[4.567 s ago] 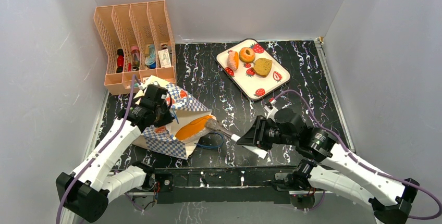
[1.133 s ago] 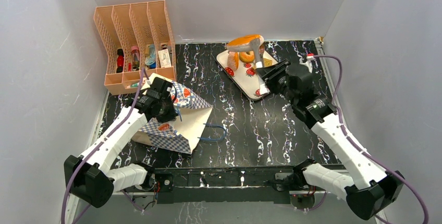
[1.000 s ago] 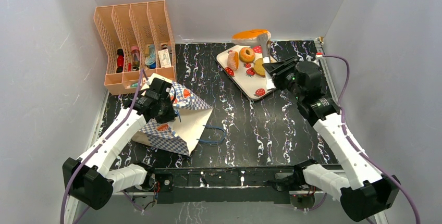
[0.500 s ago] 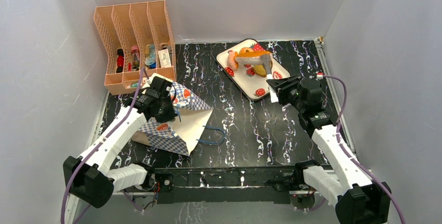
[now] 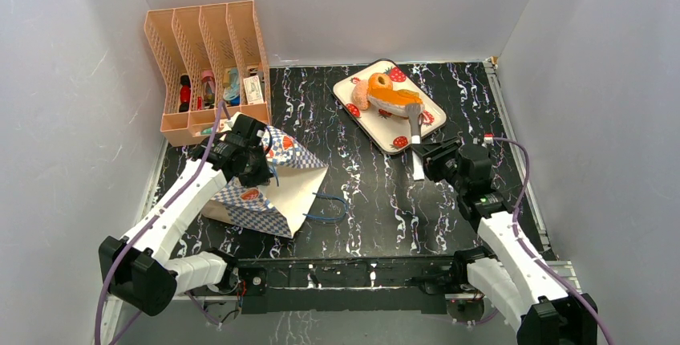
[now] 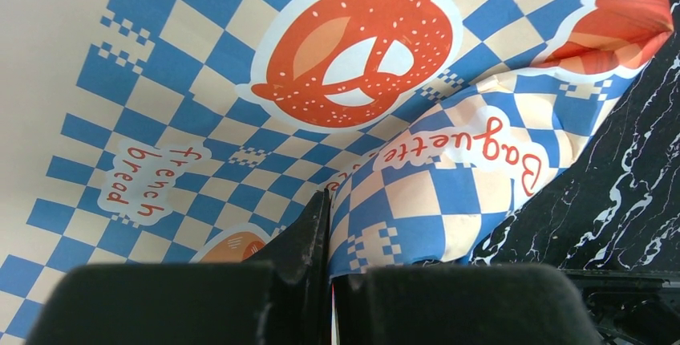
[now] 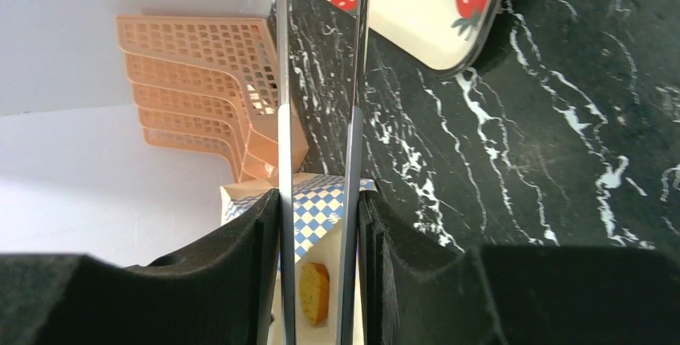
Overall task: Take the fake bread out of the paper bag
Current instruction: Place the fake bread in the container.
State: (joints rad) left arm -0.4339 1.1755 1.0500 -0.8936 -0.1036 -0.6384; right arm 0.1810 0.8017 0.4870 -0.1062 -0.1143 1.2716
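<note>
I see a peach file rack (image 5: 210, 56) with four slots standing at the far left corner of the black marbled table (image 5: 369, 184), with a few small items low in its slots. A cream tray (image 5: 383, 127) printed with strawberries lies slantwise at the far middle. Grey metal tongs (image 5: 414, 124) reach over the tray's near right edge. White walls close in three sides.

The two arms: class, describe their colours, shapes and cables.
Both the left arm and right arm have smooth white tube-like links joined by rounded black joints. A thin purple cable runs along each. The left gripper and right gripper are black, each with two flat, matte fingers.
</note>
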